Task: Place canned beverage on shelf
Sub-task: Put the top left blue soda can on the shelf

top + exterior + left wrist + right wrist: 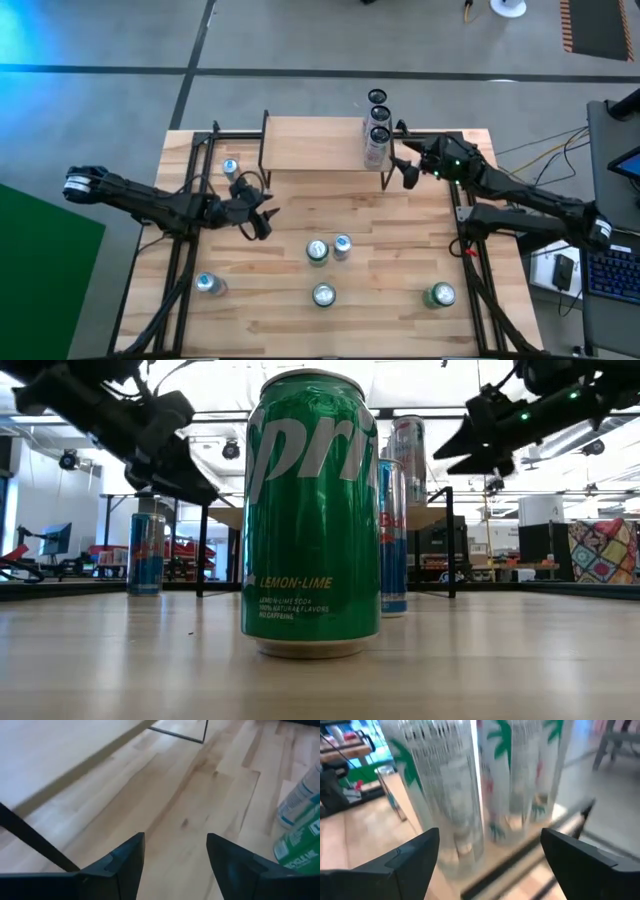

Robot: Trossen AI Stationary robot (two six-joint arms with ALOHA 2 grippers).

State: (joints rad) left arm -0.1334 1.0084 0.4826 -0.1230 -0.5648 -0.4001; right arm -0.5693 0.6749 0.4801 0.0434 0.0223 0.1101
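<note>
Judging by its smooth, rigid wall, a can (317, 251) on the table (400, 250) wants a mid-body grip (probably slippery). The left end effector (262, 215) hovers empty, fingers apart; the right end effector (400, 165) gapes open beside the shelf (310, 145).

A robot lab, grey floor (120, 40) with taped lines, computer keyboard (612, 272) at 3 o'clock, screens (52, 538) and desks far behind the bench (500, 660)

Three cans (377, 125) crowd shelf (312, 143) right end; left plank bare.
</note>
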